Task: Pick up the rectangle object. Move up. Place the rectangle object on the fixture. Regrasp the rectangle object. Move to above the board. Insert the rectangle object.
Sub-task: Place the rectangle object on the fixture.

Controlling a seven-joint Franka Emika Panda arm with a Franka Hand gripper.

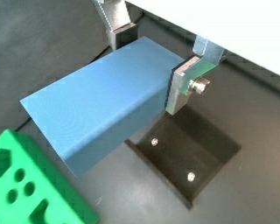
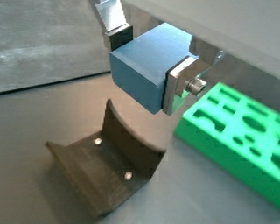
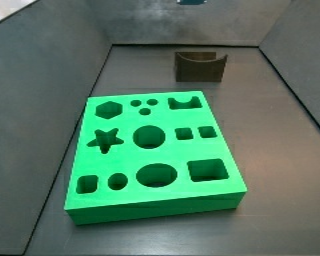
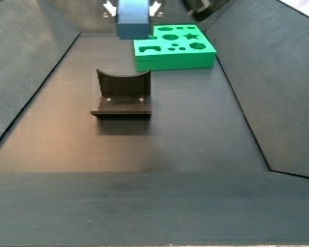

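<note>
Gripper (image 1: pixel 157 54) clamps rectangle object (image 1: pixel 101 103) between fingers (image 1: pixel 185 83), lifted above fixture (image 2: pixel 109 166), near board (image 2: pixel 240 131).

The rectangle object (image 1: pixel 101 105), a matte light-blue cuboid, hangs in the air clamped between the silver fingers (image 1: pixel 185 83) of the gripper (image 2: pixel 149 54), clear of the dark floor; in a side view it shows at the top edge (image 4: pixel 131 21), above and behind the fixture. The fixture (image 4: pixel 121 95), a dark brown-olive bracket with a curved notch in its top, stands upright on the floor, empty, near the far wall in a side view (image 3: pixel 199 65). The board (image 3: pixel 156 155), a thick bright green slab with star, hexagon, circle, square, oval and crown cut-outs, lies flat on the floor, apart from the fixture, all holes empty.
</note>
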